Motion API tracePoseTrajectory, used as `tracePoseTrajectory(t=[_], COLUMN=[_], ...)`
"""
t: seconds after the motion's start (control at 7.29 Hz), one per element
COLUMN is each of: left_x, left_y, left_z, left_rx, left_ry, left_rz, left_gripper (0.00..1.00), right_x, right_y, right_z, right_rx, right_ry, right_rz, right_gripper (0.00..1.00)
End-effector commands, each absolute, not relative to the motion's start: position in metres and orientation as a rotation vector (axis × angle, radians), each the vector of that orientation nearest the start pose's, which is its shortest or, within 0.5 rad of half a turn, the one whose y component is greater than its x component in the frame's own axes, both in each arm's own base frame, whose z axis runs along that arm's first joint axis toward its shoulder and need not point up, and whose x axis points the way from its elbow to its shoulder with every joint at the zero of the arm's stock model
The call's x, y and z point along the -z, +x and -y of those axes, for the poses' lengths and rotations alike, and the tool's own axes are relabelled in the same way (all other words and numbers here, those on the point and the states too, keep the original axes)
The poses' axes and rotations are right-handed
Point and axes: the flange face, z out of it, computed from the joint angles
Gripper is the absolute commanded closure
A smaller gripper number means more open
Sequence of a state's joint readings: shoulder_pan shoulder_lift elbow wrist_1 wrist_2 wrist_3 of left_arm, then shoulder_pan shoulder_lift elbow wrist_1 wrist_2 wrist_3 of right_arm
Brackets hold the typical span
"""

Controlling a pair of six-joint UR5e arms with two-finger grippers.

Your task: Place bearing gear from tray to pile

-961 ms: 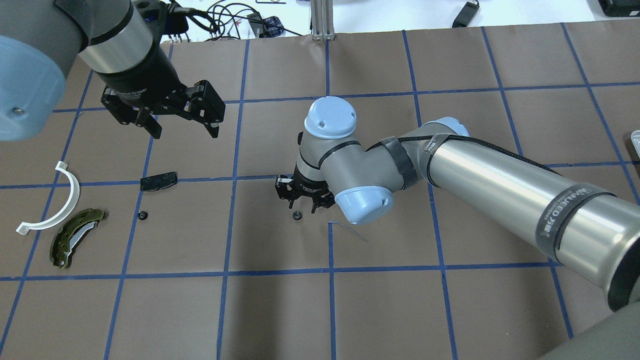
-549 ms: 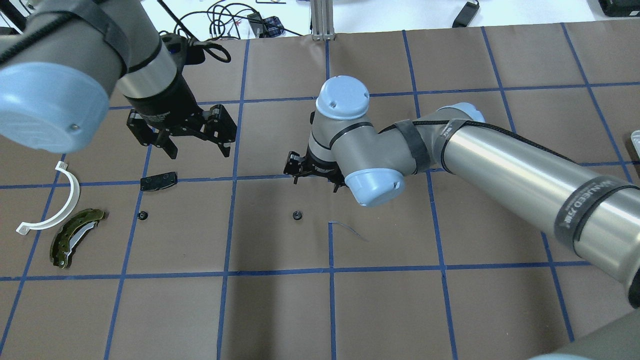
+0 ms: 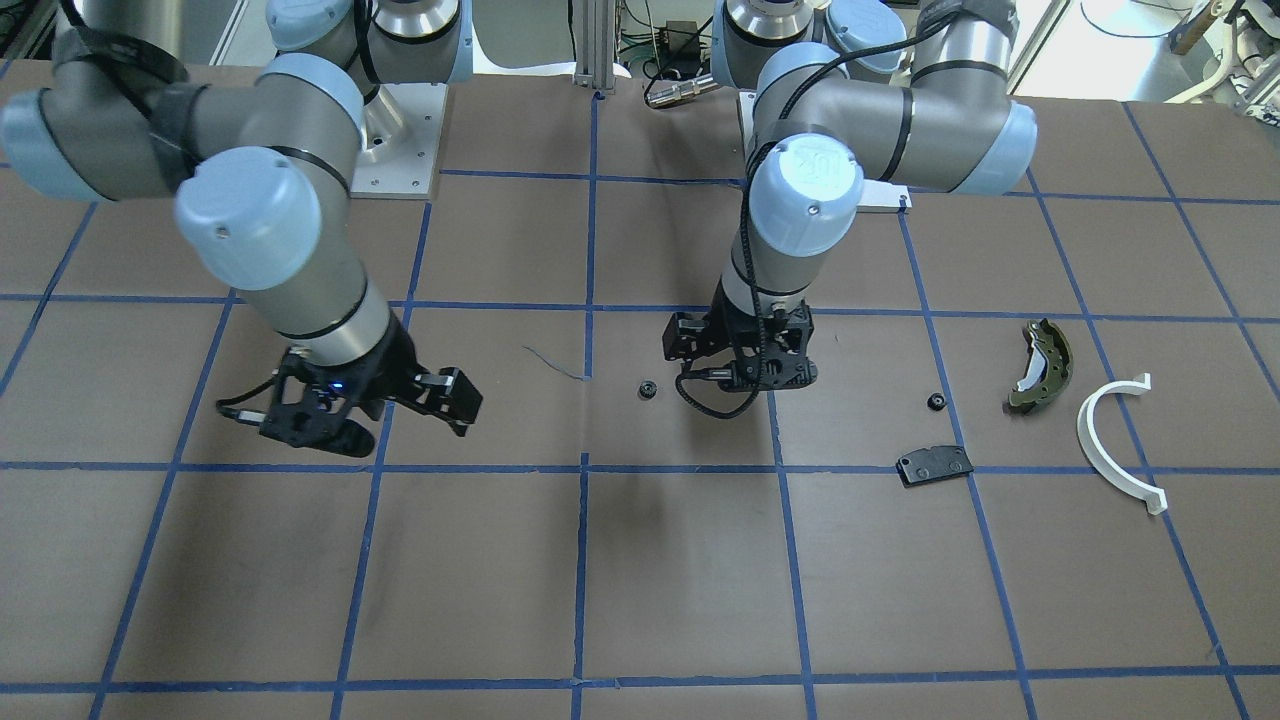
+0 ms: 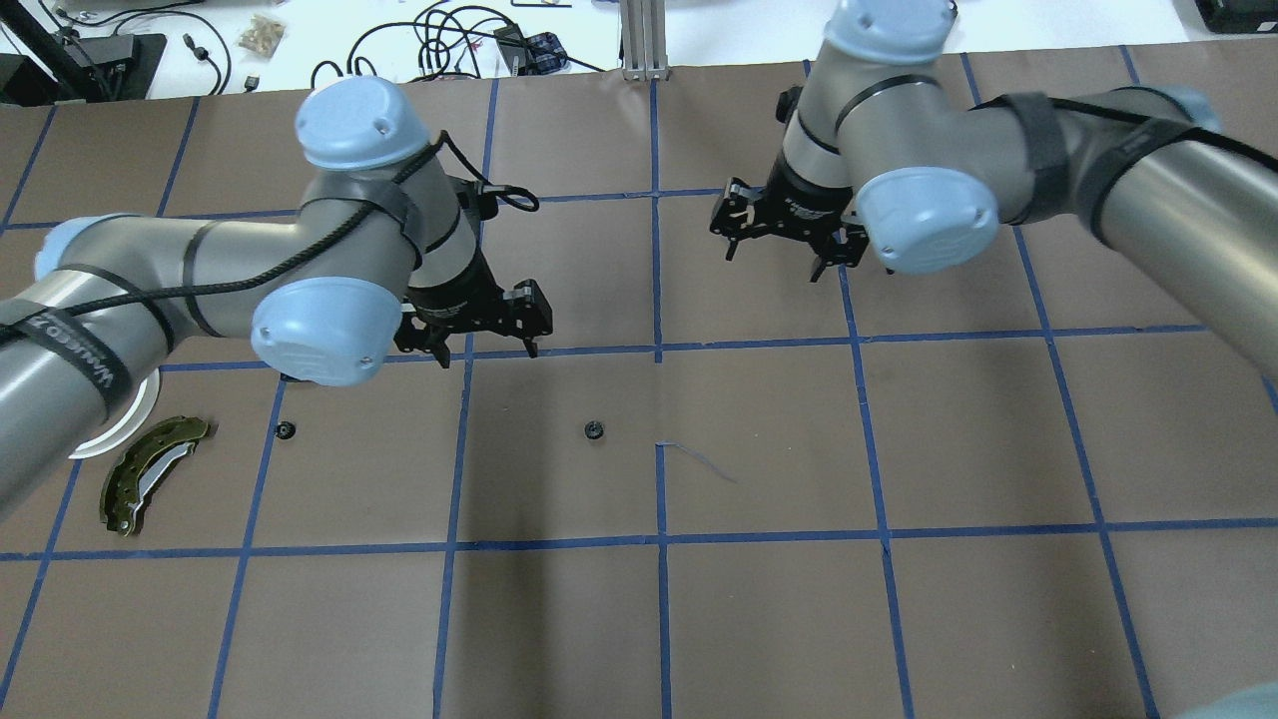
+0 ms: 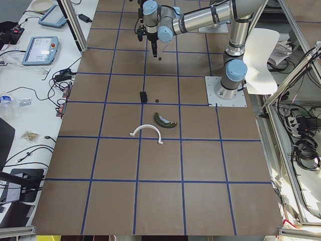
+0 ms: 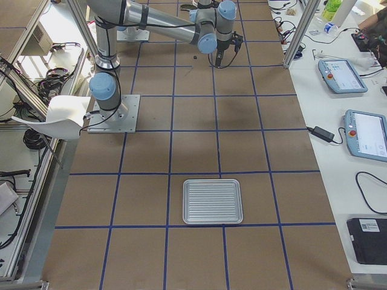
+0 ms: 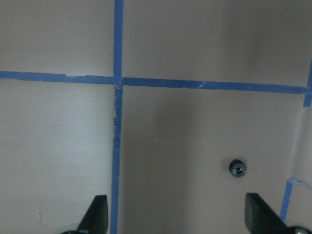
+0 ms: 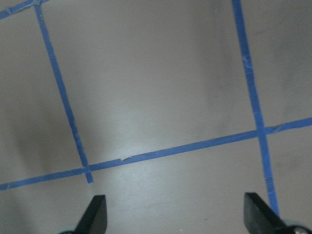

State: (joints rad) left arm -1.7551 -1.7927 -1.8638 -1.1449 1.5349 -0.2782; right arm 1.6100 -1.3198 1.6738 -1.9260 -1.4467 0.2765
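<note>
A: Where is the small black toothed bearing gear (image 4: pixel 594 430)?
B: It lies flat on the brown paper-covered table (image 4: pixel 759 619), near the middle, inside a square of blue tape lines. Nothing holds it.
A: And the left gripper (image 4: pixel 487 352)?
B: It hangs above the table near this gear, a little toward the pile's side. Its fingers (image 7: pixel 97 217) are spread wide and grasp nothing. In the left wrist view the gear lies ahead of them, toward the right finger.
A: The right gripper (image 4: pixel 774 262)?
B: Its fingers are also spread apart and hold nothing. It is above the paper, well apart from the gear.
A: What makes the pile?
B: An olive-green curved brake shoe (image 3: pixel 1052 352), a white plastic half-ring (image 3: pixel 1088 438) and a flat black rectangular pad (image 3: pixel 934 465), near each other but not touching. A second black gear (image 3: pixel 937 402) lies between the pad and the shoe.
A: The tray?
B: The ribbed silver metal tray (image 6: pixel 213 202) is toward the table's end on the robot's right side, well apart from both arms.
</note>
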Motion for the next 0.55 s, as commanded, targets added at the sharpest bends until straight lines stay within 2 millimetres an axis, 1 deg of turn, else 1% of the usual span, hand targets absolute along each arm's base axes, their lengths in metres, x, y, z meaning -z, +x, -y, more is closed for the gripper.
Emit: tracePoseTrajectory(t=[0.0,0.14,0.27,0.41], left_x=[-0.224,-0.209,-0.194,-0.179], left_y=[-0.277,-0.290,-0.296,-0.296], left_z=[0.486,0.483,0.480,0.473], left_rx=[-0.194,-0.191,-0.209,-0.200], left_ry=[-0.176,-0.190,-0.164,-0.154], left_rz=[-3.128,-3.124,-3.116,-3.114], left_gripper=[0.05,0.05,0.05,0.06], right_x=[-0.389,-0.418,-0.435,-0.453], right_y=[0.098,0.097,0.098,0.100], right_z=[0.541,0.526,0.515,0.502], right_rx=[-0.073,-0.009,0.022,0.051], right_ry=[0.339,0.348,0.353,0.356], right_rz=[-3.095,-3.095,-3.098,-3.104], right_gripper=[0.00,0.00,0.00,0.00])
